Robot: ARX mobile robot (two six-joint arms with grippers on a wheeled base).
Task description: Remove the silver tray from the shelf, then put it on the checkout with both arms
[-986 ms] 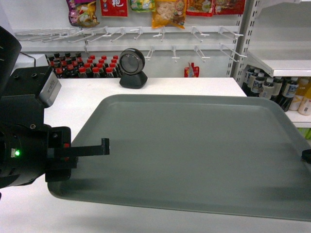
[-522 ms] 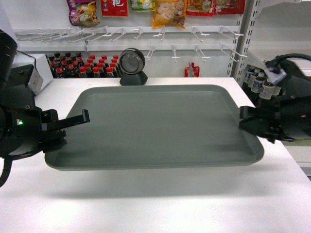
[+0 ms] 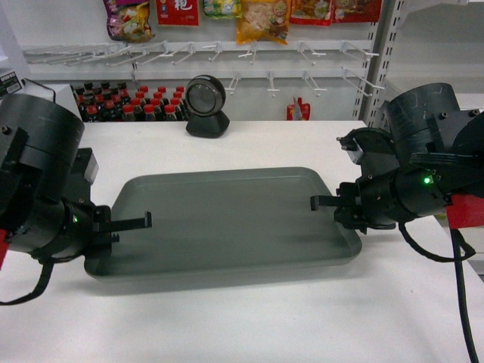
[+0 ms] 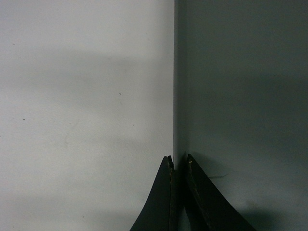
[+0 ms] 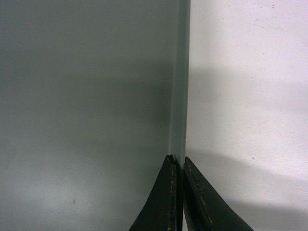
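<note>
The silver tray (image 3: 227,215) lies flat and very low over the white checkout (image 3: 249,318); I cannot tell whether it touches. My left gripper (image 3: 144,222) is shut on its left rim. My right gripper (image 3: 316,203) is shut on its right rim. In the left wrist view the left gripper (image 4: 178,161) pinches the rim, with the tray (image 4: 240,96) to the right and the checkout (image 4: 86,96) to the left. The right wrist view mirrors this: the right gripper (image 5: 178,161) is on the rim, the tray (image 5: 86,96) left, the checkout (image 5: 250,96) right. The shelf (image 3: 446,102) stands at the far right.
A black barcode scanner (image 3: 206,106) stands on the counter's far edge behind the tray. Rows of dark bottles (image 3: 128,106) and wall hooks (image 3: 249,53) with snack bags (image 3: 261,19) line the back. A perforated upright (image 3: 382,53) rises at the right.
The tray has come down and away from the camera, from well above the counter to just over it. Both arms lowered with it, still gripping the rims.
</note>
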